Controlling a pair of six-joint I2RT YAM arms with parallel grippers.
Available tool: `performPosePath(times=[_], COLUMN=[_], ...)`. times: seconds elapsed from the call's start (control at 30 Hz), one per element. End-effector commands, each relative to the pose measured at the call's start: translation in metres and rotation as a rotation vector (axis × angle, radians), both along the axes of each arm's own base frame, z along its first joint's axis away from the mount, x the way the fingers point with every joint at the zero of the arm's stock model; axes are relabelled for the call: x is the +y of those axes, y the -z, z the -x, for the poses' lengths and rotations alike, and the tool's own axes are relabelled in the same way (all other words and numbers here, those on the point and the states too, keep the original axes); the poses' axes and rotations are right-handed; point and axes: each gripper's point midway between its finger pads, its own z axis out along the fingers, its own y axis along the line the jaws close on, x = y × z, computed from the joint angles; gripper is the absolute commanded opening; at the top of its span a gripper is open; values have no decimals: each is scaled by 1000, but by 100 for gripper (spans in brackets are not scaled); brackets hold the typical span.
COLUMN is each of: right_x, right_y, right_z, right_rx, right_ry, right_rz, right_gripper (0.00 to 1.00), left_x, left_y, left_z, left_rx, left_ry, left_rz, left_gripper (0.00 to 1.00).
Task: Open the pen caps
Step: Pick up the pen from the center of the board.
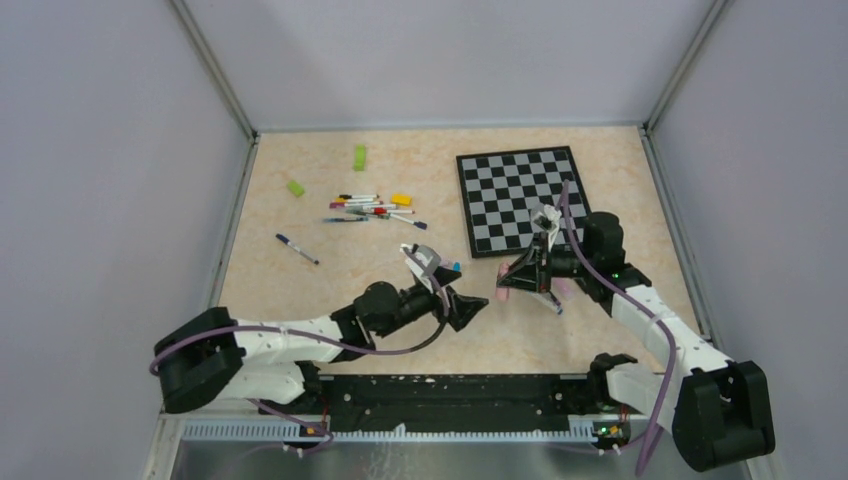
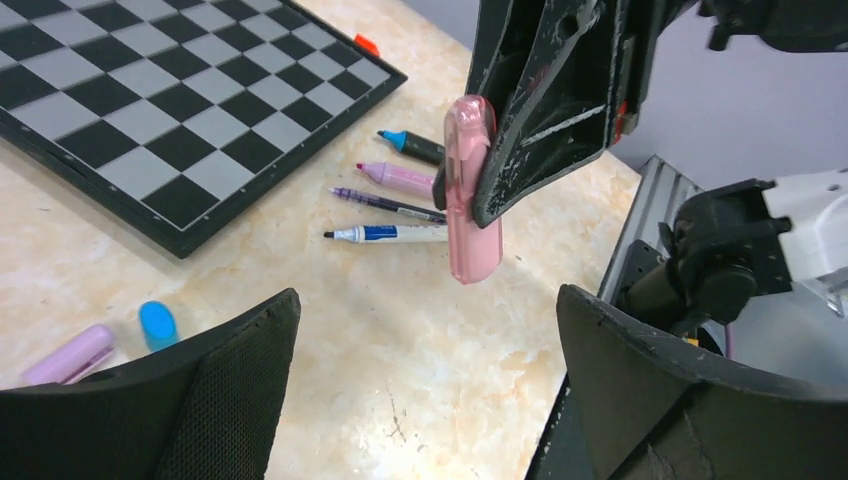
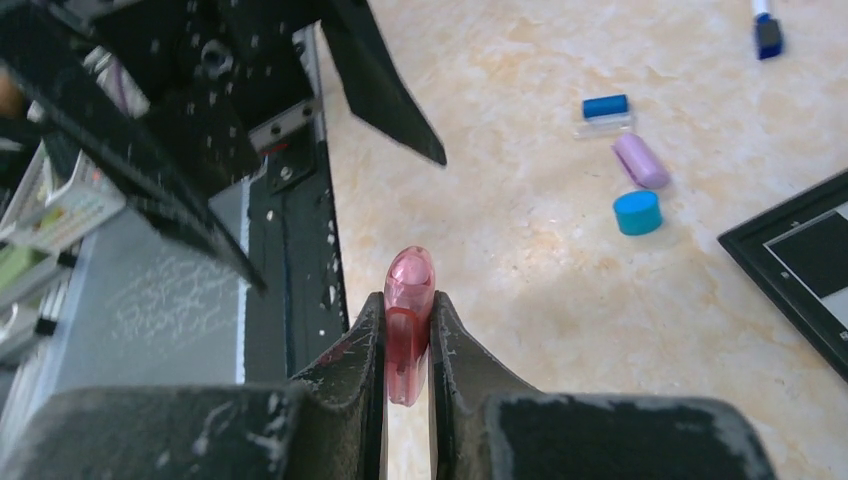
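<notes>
On the left of the beige marbled table (image 1: 290, 290) lie green blocks (image 1: 359, 157), a lone pen (image 1: 297, 249) and a heap of pens (image 1: 370, 208). The left gripper (image 1: 470, 306) gapes wide near a loose blue cap (image 3: 637, 212) and a lilac cap (image 3: 640, 160). Facing it, the right gripper (image 3: 408, 305) pinches a translucent pink marker (image 3: 409, 285) in mid-air, its lower end showing below the fingers, in front of the chessboard (image 1: 520, 200) and grey walls (image 1: 100, 150).

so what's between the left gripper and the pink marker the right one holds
Nothing. In the left wrist view the open left gripper faces the pink marker across empty air, only bare table beneath. The right gripper pinches it.
</notes>
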Motion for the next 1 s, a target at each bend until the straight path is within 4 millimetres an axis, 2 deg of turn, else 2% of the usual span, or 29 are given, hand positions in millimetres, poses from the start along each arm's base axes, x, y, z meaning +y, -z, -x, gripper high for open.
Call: performPosePath(times=[0.0,0.17,0.4,0.57,0.67,0.97], right_x=[2,2,3,3,3,5], right_y=[-20,-14,-9,-7,-6,-5], right_z=[24,44,56,60,62,65], right_rx=[-199,-242,-270,-281,-286,-293], right_ry=[-210,-316,-375,-395,-398,-411], right_rz=[-68,-113,-139,-147,-145,-148], right_gripper=[0,0,0,0,0,0], left_x=[26,32,14,-12,-24,-34], left_y=[-48,-61,-76,-81,-77,-75], left_z=[12,37,51,52,51,41], left_rx=[-161,-257,-381,-414,-415,-373], left_ry=[29,159,284,382,434,504], left_rz=[131,139,176,177,186,242], left_gripper=[99,99,99,95,92,71])
